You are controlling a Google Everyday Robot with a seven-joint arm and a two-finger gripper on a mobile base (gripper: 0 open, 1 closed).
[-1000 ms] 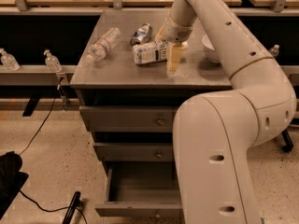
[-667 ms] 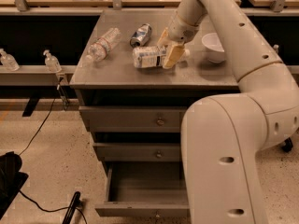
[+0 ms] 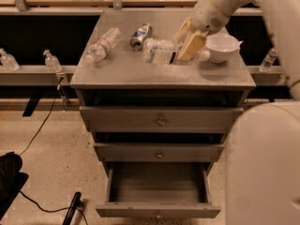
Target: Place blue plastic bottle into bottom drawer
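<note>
The blue plastic bottle (image 3: 159, 50) is held on its side just above the grey cabinet top (image 3: 126, 71), right of centre, with its dark label patch facing front. My gripper (image 3: 188, 42) is down at the bottle's right part, over the label, reaching in from the upper right. The bottle has been lifted off the top. The bottom drawer (image 3: 157, 211) is pulled open below, and its inside shows bare.
A slimmer clear bottle (image 3: 101, 46) lies at the top's left. A crushed can (image 3: 140, 35) lies behind the blue bottle. A white bowl (image 3: 222, 47) stands to the right of my gripper. The two upper drawers (image 3: 161, 121) are closed. Small bottles (image 3: 51, 60) stand on the left ledge.
My gripper has moved right and up with the bottle. More of the bottle shows now, and its left end has shifted slightly right.
</note>
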